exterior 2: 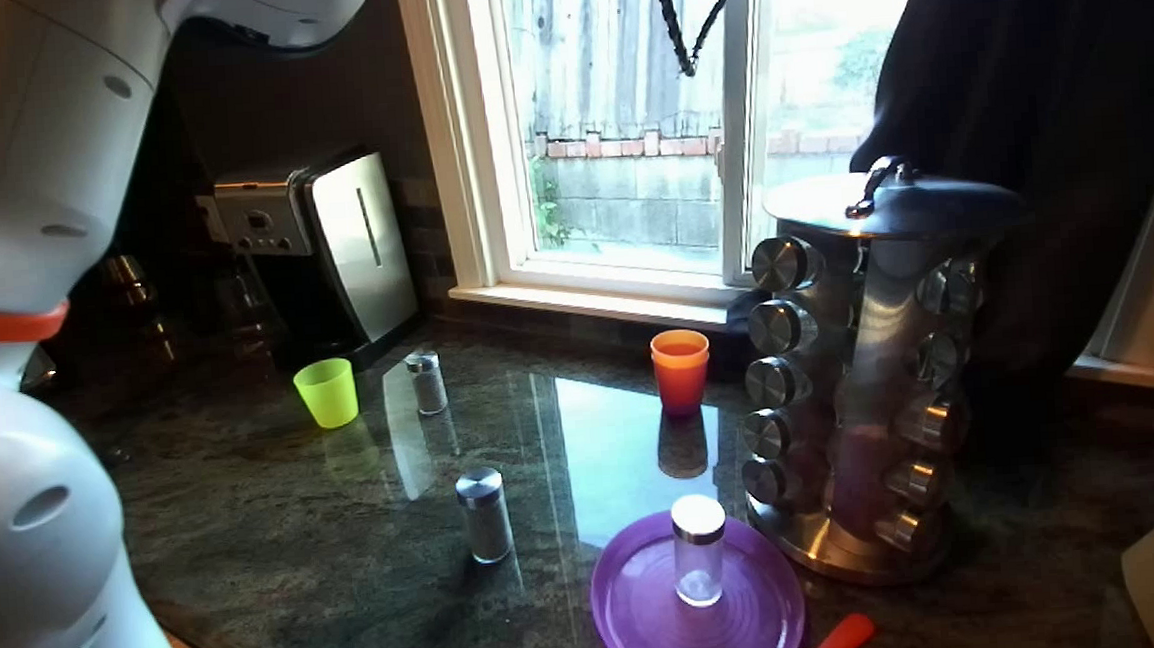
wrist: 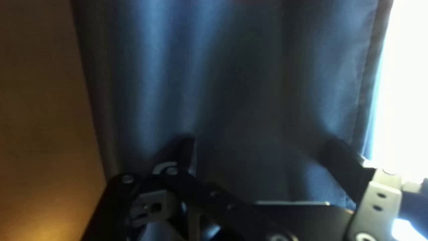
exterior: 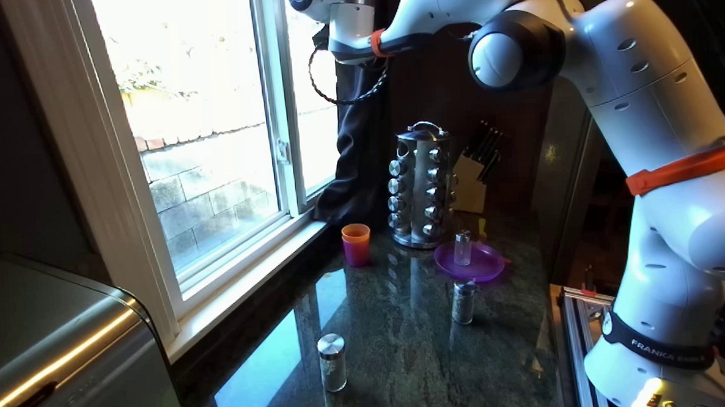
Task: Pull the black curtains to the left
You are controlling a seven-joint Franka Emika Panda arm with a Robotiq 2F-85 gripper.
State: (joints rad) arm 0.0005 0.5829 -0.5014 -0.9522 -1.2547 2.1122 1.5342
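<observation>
The black curtain (exterior: pixel 360 173) hangs at the far right side of the window in an exterior view, with its lower end bunched near the sill. It also hangs at the right of the window in an exterior view (exterior 2: pixel 1033 76), partly behind the spice rack. In the wrist view the black curtain (wrist: pixel 247 73) fills the middle, with soft vertical folds. My gripper (wrist: pixel 259 147) is open, its two fingers wide apart in front of the curtain. I cannot tell whether the fingers touch the fabric. The fingers are not seen clearly in either exterior view.
A metal spice rack (exterior: pixel 422 188) and a knife block (exterior: pixel 470 183) stand beside the curtain. The window (exterior: pixel 194 143) is left of it. Orange cup (exterior: pixel 356 245), purple plate (exterior: pixel 484 265), glass shakers (exterior: pixel 333 364) and a green cup (exterior 2: pixel 328 394) are on the counter. A coffee machine (exterior 2: pixel 362 247) stands further along.
</observation>
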